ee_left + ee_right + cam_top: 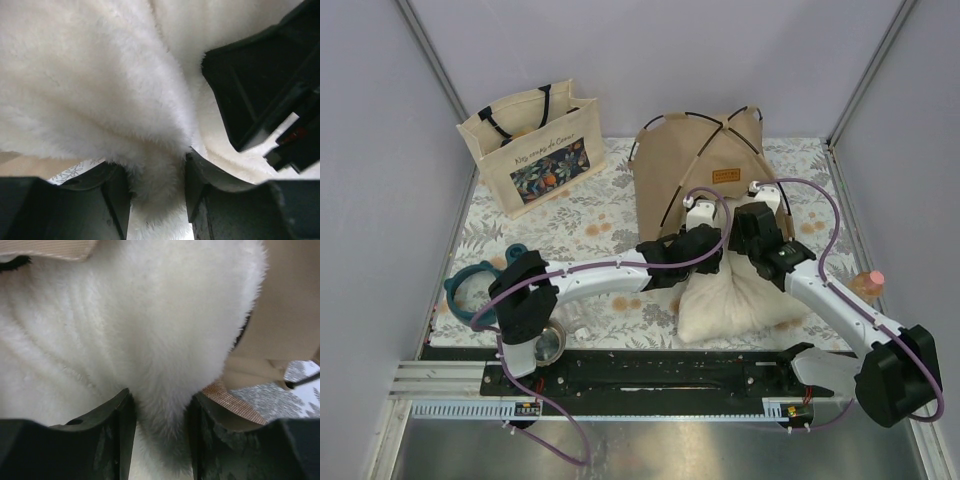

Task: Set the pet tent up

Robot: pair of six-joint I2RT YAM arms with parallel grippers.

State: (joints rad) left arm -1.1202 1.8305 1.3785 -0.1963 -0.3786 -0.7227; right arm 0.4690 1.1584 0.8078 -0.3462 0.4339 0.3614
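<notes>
Viewing from above, tent: the pet tent [695,160] stands at the back centre of the floral table cover [580,220], with its black poles [692,118] crossing over the top and its brown label [725,175] facing the arms.
Top view, pillow: a fluffy white pillow [730,305] lies just in front of the tent, with its upper edge raised against the tent front.
Top view, arms: the left gripper [700,250] and the right gripper [757,240] sit side by side at that upper edge. Their housings hide the fingertips and part of the tent front (the jaw state cannot be read from here).
Top view, surroundings: a tote bag [535,150] stands back left, apart from the tent. A teal ring [472,287] and a small metal bowl [551,343] lie near the left arm base. A bottle [869,282] stands at the right table edge.
Left wrist view, grip: the left gripper is clamped on the pillow, with a narrow fold of fur pinched between its fingers [112,200].
Left wrist view, obstruction: fur fills most of the frame. The right gripper's black housing sits close at upper right, and a sliver of table cover shows at lower left.
Right wrist view, grip: the right gripper is part open around the pillow. A fold of fur fills the gap and touches both fingers [120,435].
Right wrist view, extra detail: tan tent fabric lies against the pillow at the right and along the top edge, and a woven brown strip [235,401] sits beside the right-hand finger.
</notes>
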